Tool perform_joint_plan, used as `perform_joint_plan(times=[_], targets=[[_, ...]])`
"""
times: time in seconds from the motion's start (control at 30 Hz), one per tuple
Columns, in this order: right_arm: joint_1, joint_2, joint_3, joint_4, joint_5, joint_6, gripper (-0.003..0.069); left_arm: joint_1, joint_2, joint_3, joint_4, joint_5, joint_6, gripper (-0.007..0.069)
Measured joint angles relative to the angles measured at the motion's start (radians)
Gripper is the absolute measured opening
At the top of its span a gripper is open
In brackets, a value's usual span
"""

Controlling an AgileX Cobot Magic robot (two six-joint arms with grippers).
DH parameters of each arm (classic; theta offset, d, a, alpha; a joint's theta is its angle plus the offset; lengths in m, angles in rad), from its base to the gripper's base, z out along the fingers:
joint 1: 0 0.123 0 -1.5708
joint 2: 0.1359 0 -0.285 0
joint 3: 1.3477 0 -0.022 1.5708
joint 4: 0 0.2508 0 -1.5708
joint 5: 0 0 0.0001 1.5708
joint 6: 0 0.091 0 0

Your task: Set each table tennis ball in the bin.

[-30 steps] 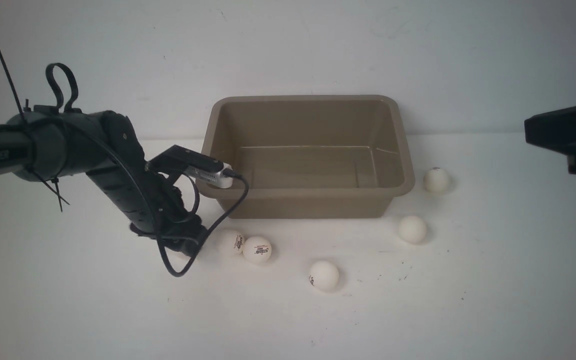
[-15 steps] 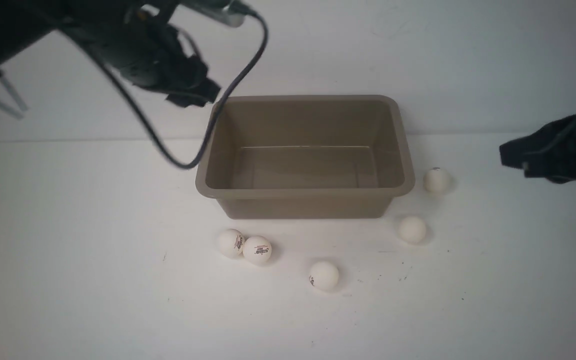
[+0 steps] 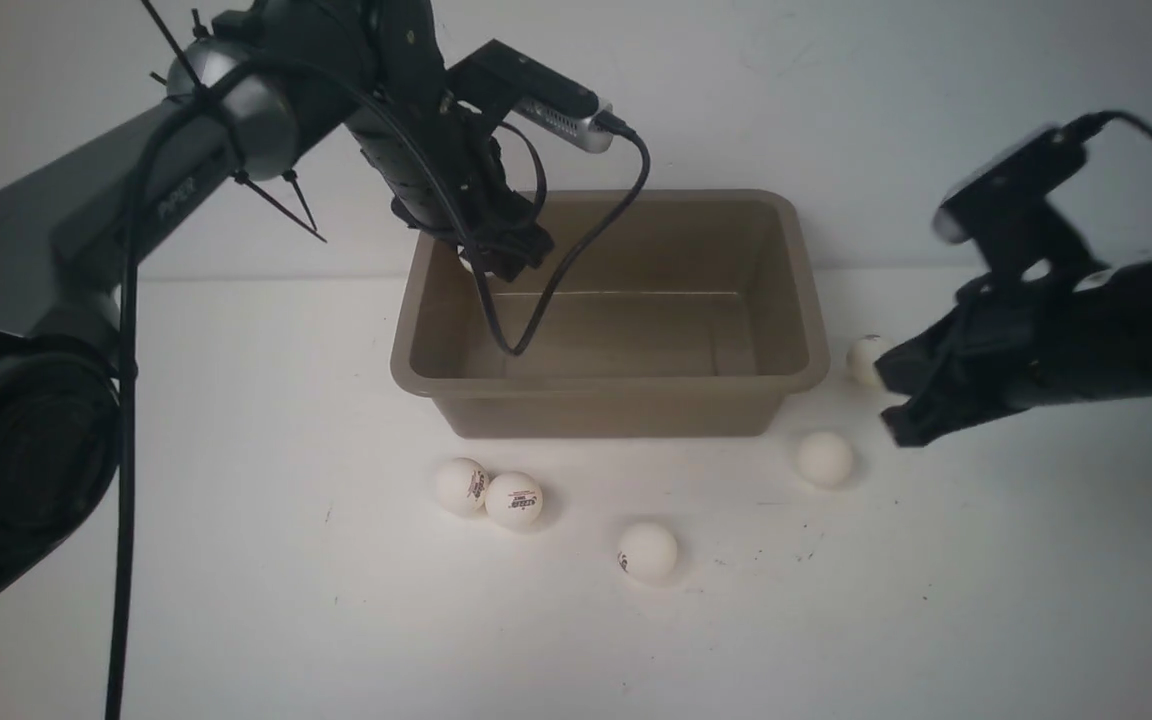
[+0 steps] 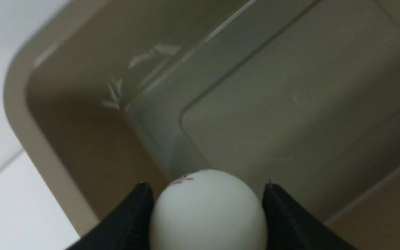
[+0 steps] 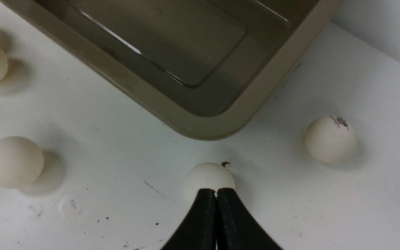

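The taupe bin [image 3: 616, 385] stands mid-table and holds nothing. My left gripper [image 3: 508, 255] hangs over the bin's far left corner, shut on a white table tennis ball [image 4: 208, 211] with a red logo; the bin's floor [image 4: 290, 104] lies below it. Five balls lie on the table: two touching [image 3: 461, 486] [image 3: 514, 499], one in front [image 3: 647, 551], two at the right [image 3: 824, 458] [image 3: 866, 358]. My right gripper [image 3: 898, 405] is shut and empty, high above the table by the right balls. In the right wrist view its tips [image 5: 216, 190] overlap one ball [image 5: 207, 177].
White table top with a white wall close behind the bin. In the right wrist view the bin's near corner [image 5: 200, 128] sits just beyond the balls. The left arm's cable hangs in front of the bin's opening.
My left arm rose from the table at the front left with a ball and swung over the bin's far left corner. My right arm came in from the right and lowered.
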Motion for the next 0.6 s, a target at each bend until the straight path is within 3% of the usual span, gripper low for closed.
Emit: perform_joint_plan(times=[0.23, 0.33, 0.43, 0.6], targets=[[0.007, 0.102, 0.0, -0.005, -0.021, 0.026, 0.0095, 0.0, 0.023, -0.003, -0.042, -0.082, 0.042, 0.036], [0.007, 0.149, 0.0, 0.002, -0.029, 0.028, 0.0208, 0.0, 0.038, -0.003, -0.084, -0.109, 0.057, 0.043], [0.007, 0.175, 0.0, 0.056, -0.044, 0.028, 0.0367, 0.0, 0.054, -0.003, -0.103, -0.119, 0.061, 0.0543], [0.008, 0.188, -0.024, 0.113, -0.064, 0.029, 0.0501, 0.0, 0.052, -0.013, -0.105, -0.105, 0.063, 0.058]])
